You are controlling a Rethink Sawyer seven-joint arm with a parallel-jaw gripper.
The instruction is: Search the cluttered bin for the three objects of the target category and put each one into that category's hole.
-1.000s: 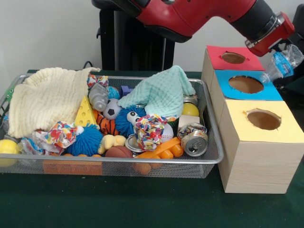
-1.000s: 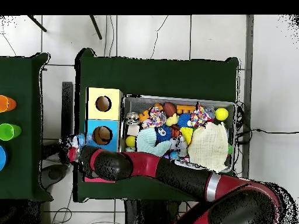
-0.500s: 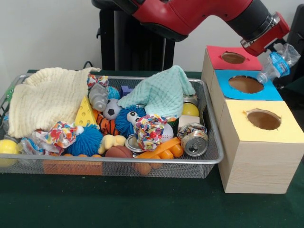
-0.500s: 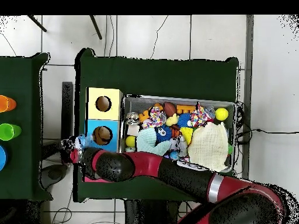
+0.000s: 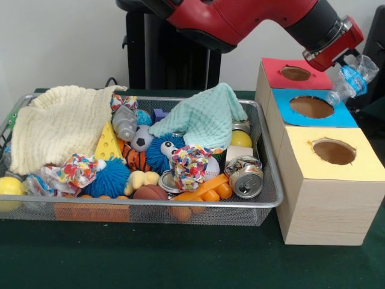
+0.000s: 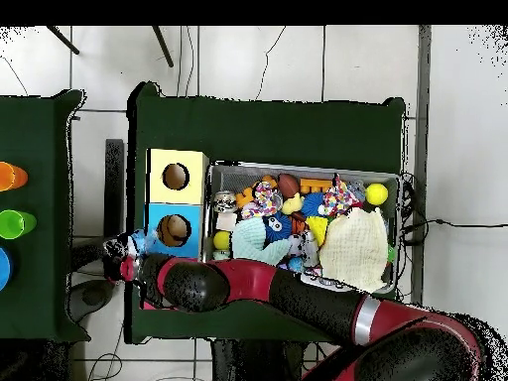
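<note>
A clear plastic bottle (image 5: 353,77) with a blue label hangs tilted in the air just right of the red-topped box (image 5: 274,69) and the blue-topped box (image 5: 283,112). My gripper (image 5: 344,60) is shut on the bottle's upper part, at the end of the red arm. From above, the bottle (image 6: 136,241) and gripper (image 6: 123,260) sit left of the blue-topped box (image 6: 154,213), off its edge. The yellow-topped box (image 5: 301,150) is nearest the camera. In the wire bin (image 5: 180,205) lie a crushed can (image 5: 245,178) and a grey squashed bottle (image 5: 124,122).
The bin holds a cream cloth (image 5: 57,126), a mint cloth (image 5: 207,117), blue spiky balls (image 5: 161,152), a cheese wedge (image 5: 108,143), small balls and patterned fabric. Each of the three boxes has a round hole in its top. Coloured cups (image 6: 10,223) stand on a separate table.
The gripper and the held bottle have drifted slightly toward the red-topped box in the front view. Nothing in the bin has moved.
</note>
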